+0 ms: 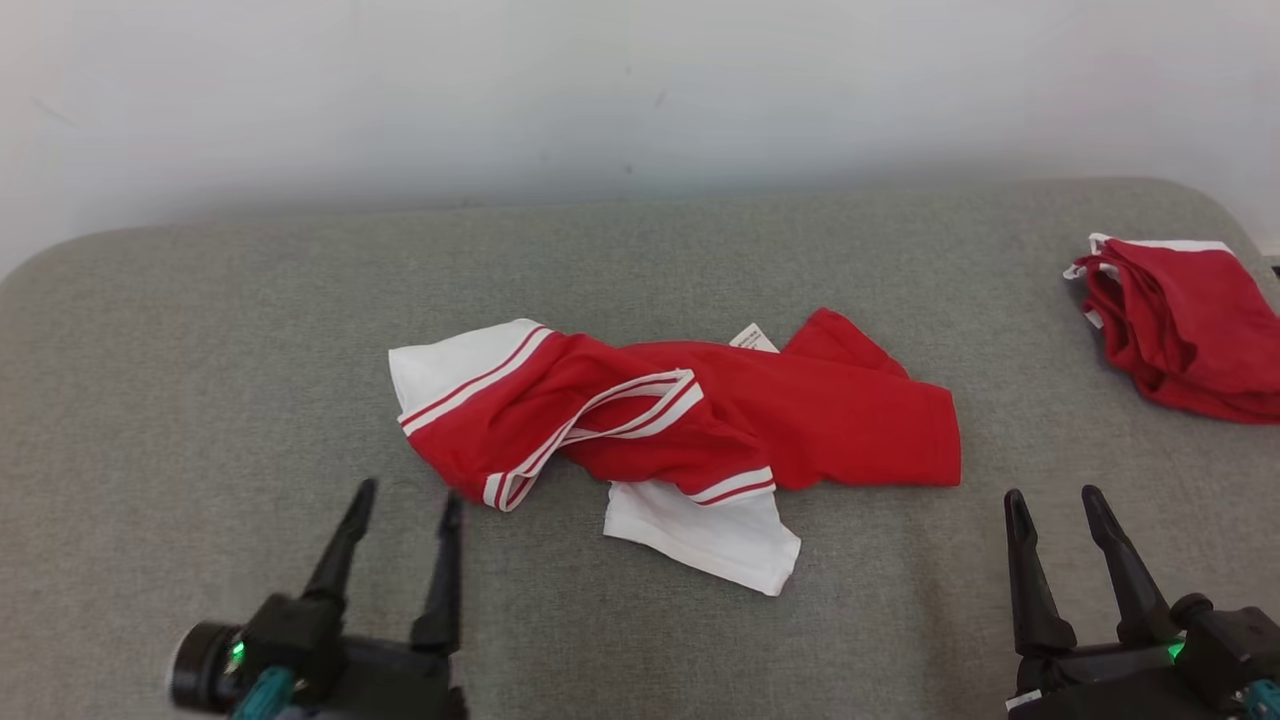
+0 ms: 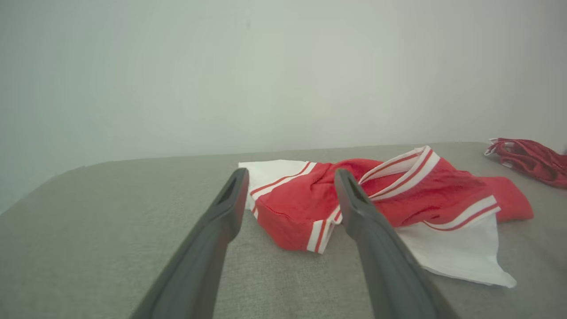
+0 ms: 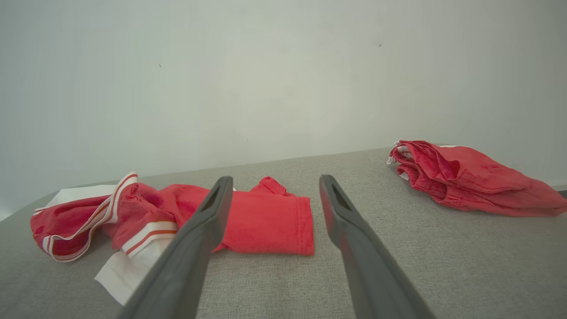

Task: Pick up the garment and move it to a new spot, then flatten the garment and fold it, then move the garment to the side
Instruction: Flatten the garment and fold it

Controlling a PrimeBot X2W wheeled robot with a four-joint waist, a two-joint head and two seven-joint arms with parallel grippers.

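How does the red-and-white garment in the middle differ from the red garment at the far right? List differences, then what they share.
The middle garment shows broad white panels with striped trim; the right garment is nearly all red with thin white edging. The middle garment sprawls twisted and loose; the right garment sits gathered in a compact pile. Both are red cloth lying on the grey surface.

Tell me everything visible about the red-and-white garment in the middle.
The garment is a red T-shirt of soft-looking knit, with white sleeves, red-striped white trim at neck and sleeves, and a white label. It lies crumpled and twisted on the grey upholstery, one white sleeve splayed frontward. Only the upholstery touches it.
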